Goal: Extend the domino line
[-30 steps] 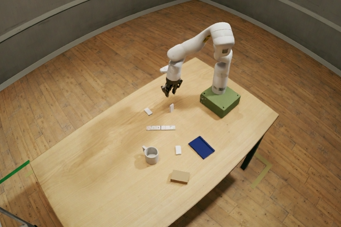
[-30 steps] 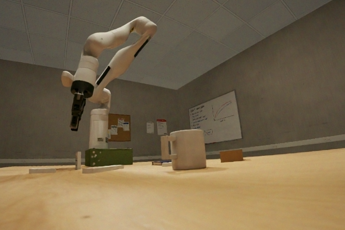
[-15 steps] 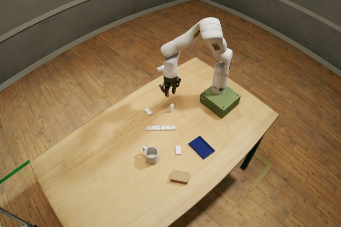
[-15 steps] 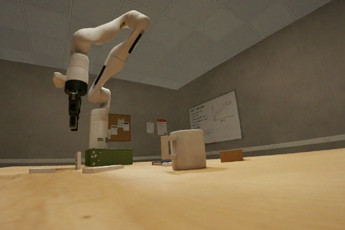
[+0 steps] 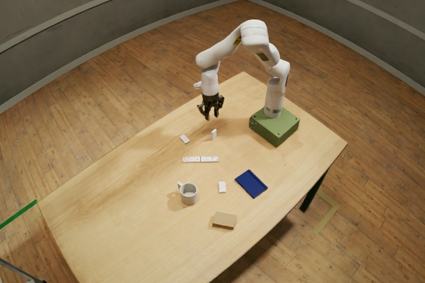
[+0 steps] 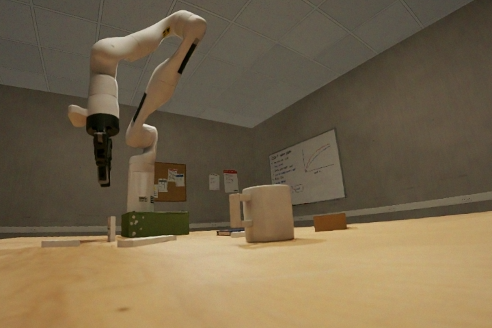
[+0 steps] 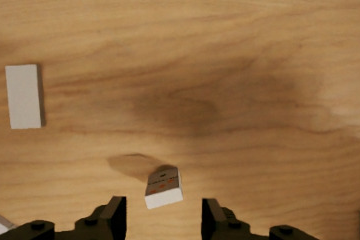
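My gripper (image 5: pixel 212 118) (image 6: pixel 104 185) (image 7: pixel 164 215) is partly open and empty, pointing down above the table. A white domino (image 5: pixel 213 134) (image 6: pixel 111 229) (image 7: pixel 163 199) stands upright on its short end below it. Its pip face shows foreshortened in the wrist view: orange-red pips on the upper half, dark marks on the lower. A blank-backed domino (image 5: pixel 184 139) (image 6: pixel 60 243) (image 7: pixel 24 96) lies flat nearby. The straight line of dominoes (image 5: pixel 203 159) (image 6: pixel 145 241) lies face up, red pips at its left end in the top view. Another blank-backed domino (image 5: pixel 222 187) (image 6: pixel 238 234) lies beyond the line.
A grey mug (image 5: pixel 189 194) (image 6: pixel 270 214) stands beyond the line. A blue tray (image 5: pixel 251 184) and a tan box (image 5: pixel 224 220) (image 6: pixel 329 222) lie on the same side. The green robot base (image 5: pixel 274 125) (image 6: pixel 156 224) is right of the standing domino in the top view.
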